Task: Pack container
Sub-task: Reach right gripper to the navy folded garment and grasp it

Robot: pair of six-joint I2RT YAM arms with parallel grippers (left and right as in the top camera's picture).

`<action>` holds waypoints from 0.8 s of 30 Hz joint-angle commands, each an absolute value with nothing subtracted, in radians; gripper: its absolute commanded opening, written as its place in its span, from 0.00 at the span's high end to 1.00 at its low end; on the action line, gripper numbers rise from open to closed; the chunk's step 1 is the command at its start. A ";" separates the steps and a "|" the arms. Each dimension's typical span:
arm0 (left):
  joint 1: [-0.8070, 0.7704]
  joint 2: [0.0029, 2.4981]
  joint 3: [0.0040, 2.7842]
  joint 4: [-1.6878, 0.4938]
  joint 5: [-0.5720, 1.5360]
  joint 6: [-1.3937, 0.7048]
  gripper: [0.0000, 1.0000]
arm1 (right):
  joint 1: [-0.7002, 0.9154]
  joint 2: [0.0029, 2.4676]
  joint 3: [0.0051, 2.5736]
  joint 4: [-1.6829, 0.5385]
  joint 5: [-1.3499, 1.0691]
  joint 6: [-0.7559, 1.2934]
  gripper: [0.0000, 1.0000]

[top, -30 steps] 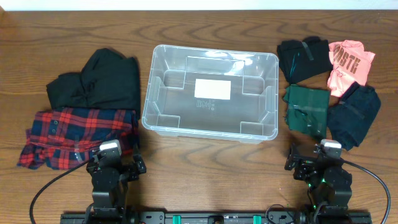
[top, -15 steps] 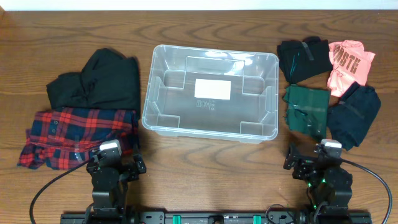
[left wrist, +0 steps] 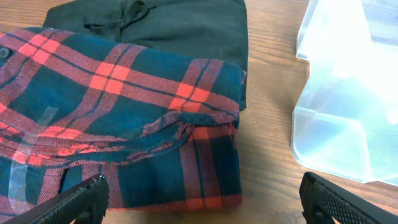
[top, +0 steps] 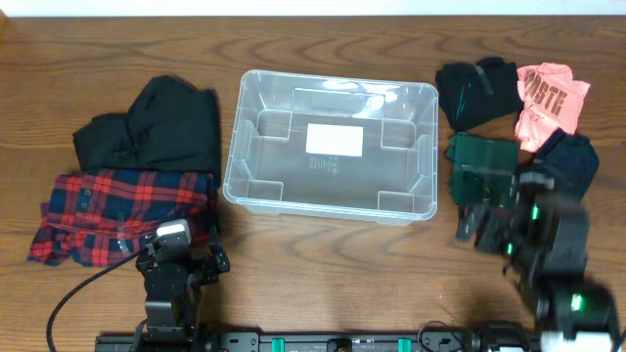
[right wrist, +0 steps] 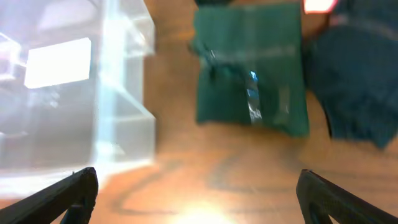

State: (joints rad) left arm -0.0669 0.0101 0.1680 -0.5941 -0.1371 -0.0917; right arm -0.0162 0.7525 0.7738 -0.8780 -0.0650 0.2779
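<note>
Both jaws spread wide, gripping nothing

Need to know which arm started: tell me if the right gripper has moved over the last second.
Yes. The right gripper has shifted away from the near edge of the table, toward the green garment; the container sits unchanged.

Black left arm (top: 168,282), black right arm (top: 536,240) with green lights (top: 534,211), ribbed fingertips (left wrist: 81,199)

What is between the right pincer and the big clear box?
Nothing visible. Only bare wooden table lies between the right pincer and the large clear plastic rectangular container; the dark green folded garment lies off to the side.
</note>
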 commanded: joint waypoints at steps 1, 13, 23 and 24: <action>-0.062 0.003 0.155 -0.593 -0.142 -0.079 0.02 | -0.016 0.933 0.925 -0.867 -0.095 0.268 0.01; -0.062 0.003 0.155 -0.593 -0.142 -0.079 0.02 | -0.435 1.364 1.271 -0.910 -0.461 0.163 0.01; -0.062 0.003 0.155 -0.593 -0.142 -0.079 0.02 | -0.848 1.597 1.269 -0.919 -0.413 0.141 0.03; -0.062 0.003 0.155 -0.593 -0.142 -0.079 0.02 | -0.873 1.622 1.269 -0.907 -0.415 0.128 0.03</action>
